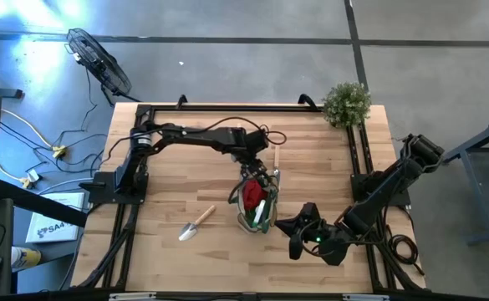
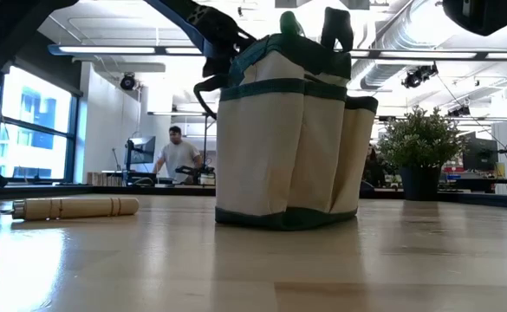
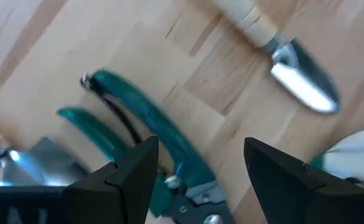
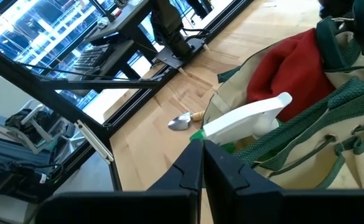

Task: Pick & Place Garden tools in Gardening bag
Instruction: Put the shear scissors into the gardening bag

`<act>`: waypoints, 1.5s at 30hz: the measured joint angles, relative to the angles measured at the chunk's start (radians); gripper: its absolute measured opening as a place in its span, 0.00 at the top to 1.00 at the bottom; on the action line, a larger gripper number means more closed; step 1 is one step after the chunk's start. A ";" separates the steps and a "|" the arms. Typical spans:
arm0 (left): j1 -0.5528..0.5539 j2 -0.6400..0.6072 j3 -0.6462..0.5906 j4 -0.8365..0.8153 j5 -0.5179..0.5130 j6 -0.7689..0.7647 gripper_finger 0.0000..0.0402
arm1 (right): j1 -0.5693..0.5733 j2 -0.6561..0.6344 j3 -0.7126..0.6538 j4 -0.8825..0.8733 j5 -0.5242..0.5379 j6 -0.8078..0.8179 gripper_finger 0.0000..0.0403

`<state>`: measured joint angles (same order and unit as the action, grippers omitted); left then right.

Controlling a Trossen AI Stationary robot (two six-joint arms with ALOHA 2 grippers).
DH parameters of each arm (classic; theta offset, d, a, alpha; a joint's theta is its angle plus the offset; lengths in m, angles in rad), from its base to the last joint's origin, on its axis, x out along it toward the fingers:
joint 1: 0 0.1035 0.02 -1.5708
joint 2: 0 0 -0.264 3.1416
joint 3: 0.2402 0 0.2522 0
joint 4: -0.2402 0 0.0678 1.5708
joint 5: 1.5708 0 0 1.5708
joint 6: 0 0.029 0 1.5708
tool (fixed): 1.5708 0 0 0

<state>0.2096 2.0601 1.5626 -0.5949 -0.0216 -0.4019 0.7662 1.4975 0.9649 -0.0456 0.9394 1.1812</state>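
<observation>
Left tool (image 1: 259,171), high view: it hangs over the far rim of the gardening bag (image 1: 258,203) at mid-desk (image 1: 169,184), clamped on nothing. Red cloth (image 1: 252,194) and spray bottle (image 1: 263,209) sit inside the bag. One trowel (image 1: 196,223) lies loose just left of the bag. My right tool (image 1: 296,227) waits beside the bag's right.

Low view: the bag stands upright, soft tan fabric with green trim; I judge it light and easy to tip if nudged. The trowel's pale wooden handle (image 2: 75,208) lies flat.

Left wrist view: my fingers stand apart above the pruners (image 3: 144,134). Green handles look smooth and slippery, pivot metal stiff; I judge the best hold is across both handles near the pivot.

Right wrist view: fingers pressed together, empty; the bottle's white plastic trigger (image 4: 247,117) looks brittle.
</observation>
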 joint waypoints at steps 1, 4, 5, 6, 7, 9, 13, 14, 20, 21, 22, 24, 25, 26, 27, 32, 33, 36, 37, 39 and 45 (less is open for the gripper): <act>0.001 0.000 -0.001 -0.005 -0.011 0.000 0.43 | 0.000 0.000 0.000 0.000 0.000 0.000 0.99; 0.000 0.006 0.001 0.008 -0.031 0.000 0.43 | 0.000 0.000 0.000 0.000 0.000 0.000 0.99; 0.000 0.010 0.001 0.009 -0.033 0.000 0.43 | 0.000 0.000 0.000 0.001 0.001 0.000 0.99; 0.000 0.012 0.000 0.004 -0.033 0.000 0.43 | 0.000 0.000 0.000 0.001 0.000 0.000 0.99; 0.000 0.013 -0.001 0.002 -0.033 0.000 0.43 | 0.000 0.000 0.000 0.001 0.000 0.000 0.99; 0.000 0.013 0.000 0.010 -0.038 0.000 0.43 | 0.000 0.000 0.000 0.001 0.000 0.000 0.99; 0.000 0.023 0.001 0.009 -0.040 -0.001 0.43 | 0.000 0.000 0.000 0.001 0.000 0.000 0.99; 0.000 0.023 0.001 0.011 -0.041 -0.002 0.43 | 0.000 0.000 0.000 0.001 0.000 0.000 0.99; 0.000 0.022 0.001 0.015 -0.044 -0.001 0.43 | 0.000 0.000 0.000 0.001 0.000 0.000 0.99; 0.000 0.022 0.001 0.014 -0.048 -0.001 0.43 | 0.000 0.000 0.000 0.001 0.000 0.000 0.99; 0.000 0.022 0.001 0.013 -0.057 -0.001 0.43 | 0.000 0.000 0.000 0.001 0.000 0.000 0.99; 0.000 0.022 0.001 0.014 -0.072 -0.001 0.43 | 0.000 0.000 0.000 0.001 0.000 0.000 0.99; 0.000 0.022 0.001 0.014 -0.075 0.000 0.43 | 0.000 0.000 0.000 0.001 0.000 0.000 0.99; 0.000 0.022 0.001 0.013 -0.075 0.000 0.43 | 0.000 0.000 0.000 0.001 0.000 0.000 0.99; 0.000 0.022 0.001 0.013 -0.075 0.000 0.43 | 0.000 0.000 0.000 0.001 0.000 0.000 0.99; 0.000 0.022 0.001 0.013 -0.075 0.000 0.43 | 0.000 0.000 0.000 0.001 0.000 0.000 0.99; 0.000 0.022 0.001 0.013 -0.075 0.000 0.43 | 0.000 0.000 0.000 0.001 0.000 0.000 0.99; 0.000 0.031 0.001 0.019 -0.076 0.000 0.43 | 0.000 0.009 0.000 0.009 0.001 0.000 0.99; 0.000 0.036 0.001 0.025 -0.076 0.000 0.43 | 0.000 0.014 0.000 0.010 0.000 0.000 0.99; 0.000 0.045 -0.002 0.007 -0.071 0.000 0.43 | 0.000 0.028 0.000 0.017 -0.006 0.001 0.99; 0.000 0.089 0.004 0.036 -0.068 0.004 0.43 | 0.000 0.066 -0.001 0.034 -0.032 0.015 0.99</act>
<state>0.2092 2.1489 1.5663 -0.5586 -0.0900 -0.3977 0.7658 1.5638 0.9642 -0.0112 0.9074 1.1965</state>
